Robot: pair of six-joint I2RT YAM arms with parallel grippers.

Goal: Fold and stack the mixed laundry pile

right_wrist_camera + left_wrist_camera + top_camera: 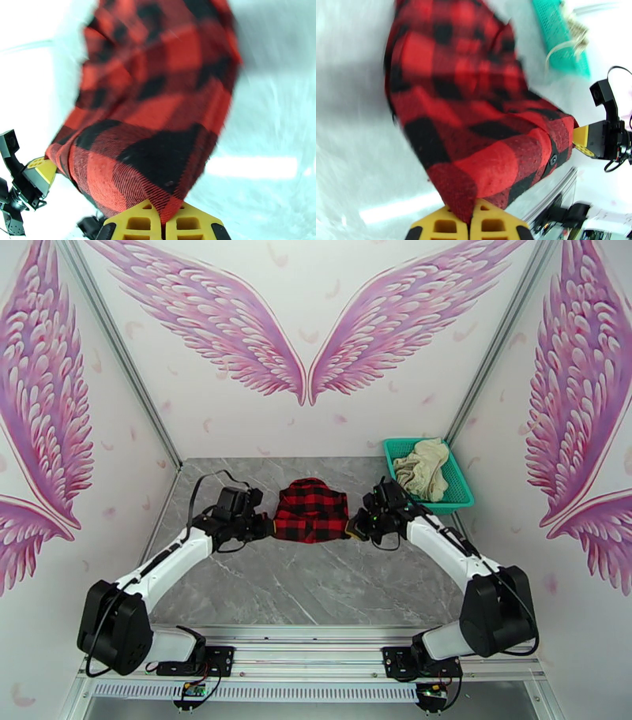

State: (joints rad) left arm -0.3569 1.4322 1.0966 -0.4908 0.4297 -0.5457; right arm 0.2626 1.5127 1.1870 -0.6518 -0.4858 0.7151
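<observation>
The red-and-black buffalo-check fabric shirt [474, 118] blurs toward the top of both wrist views and runs off the upper edge. The teal plastic mesh basket [554, 29], upper right in the left wrist view, is blurred too.

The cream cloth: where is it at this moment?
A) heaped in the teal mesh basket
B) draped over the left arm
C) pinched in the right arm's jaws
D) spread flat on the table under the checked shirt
A: the cream cloth lies heaped inside the teal mesh basket at the far right, apart from the red-and-black checked shirt.
</observation>
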